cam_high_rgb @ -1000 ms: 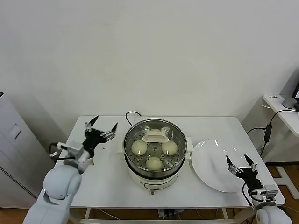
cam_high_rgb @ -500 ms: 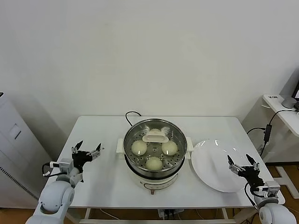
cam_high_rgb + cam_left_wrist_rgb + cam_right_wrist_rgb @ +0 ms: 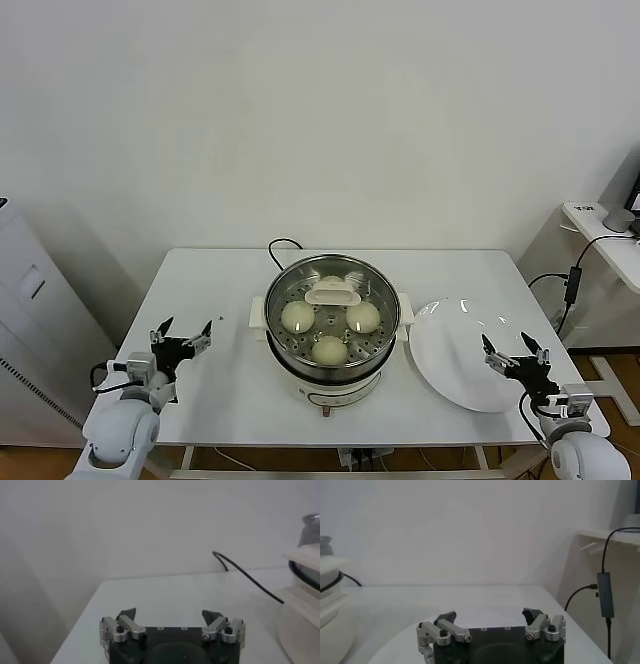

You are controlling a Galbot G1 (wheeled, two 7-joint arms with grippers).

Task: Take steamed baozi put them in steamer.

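Observation:
The steamer stands mid-table with a glass lid on it. Through the lid I see three cream-white baozi on the perforated tray; a fourth is partly hidden behind the lid's beige handle. My left gripper is open and empty over the table's left front edge. It also shows in the left wrist view, with the steamer's side off to one side. My right gripper is open and empty at the front right by the plate; it also shows in the right wrist view.
A flat white plate lies right of the steamer, bare. A black power cord runs behind the steamer. A side desk with cables stands far right, a grey cabinet far left.
My left arm has drawn back from beside the steamer down to the table's left front edge. My right gripper has barely shifted.

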